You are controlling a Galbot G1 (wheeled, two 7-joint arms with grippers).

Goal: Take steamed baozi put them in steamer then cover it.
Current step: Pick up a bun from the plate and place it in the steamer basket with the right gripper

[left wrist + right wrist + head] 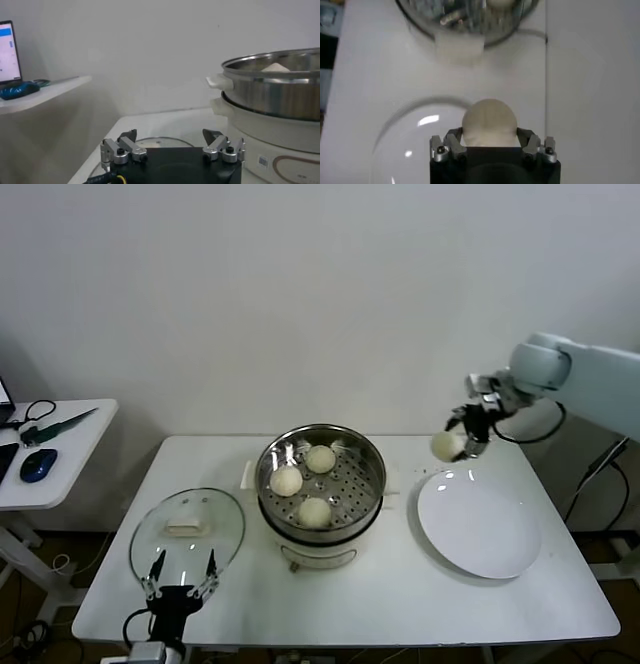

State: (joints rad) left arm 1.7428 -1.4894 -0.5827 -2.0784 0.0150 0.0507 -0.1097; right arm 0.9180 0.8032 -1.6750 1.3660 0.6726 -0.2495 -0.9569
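Note:
The steamer (370,499) stands mid-table, a shiny steel pot on a cream base, with three baozi (287,480) (320,458) (315,512) on its perforated tray. My right gripper (455,446) is shut on the fourth baozi (445,446), held in the air above the far left rim of the white plate (480,529). In the right wrist view the baozi (489,121) sits between the jaws of the right gripper (490,136), with the steamer (470,22) ahead. My left gripper (180,572) is open and empty, parked low at the table's front left; the left wrist view shows it (170,136) beside the steamer (272,95).
The clear glass lid (188,529) with a white handle lies flat on the table left of the steamer, just beyond my left gripper. A side table (50,454) with a mouse and cables stands at far left. A wall is behind the table.

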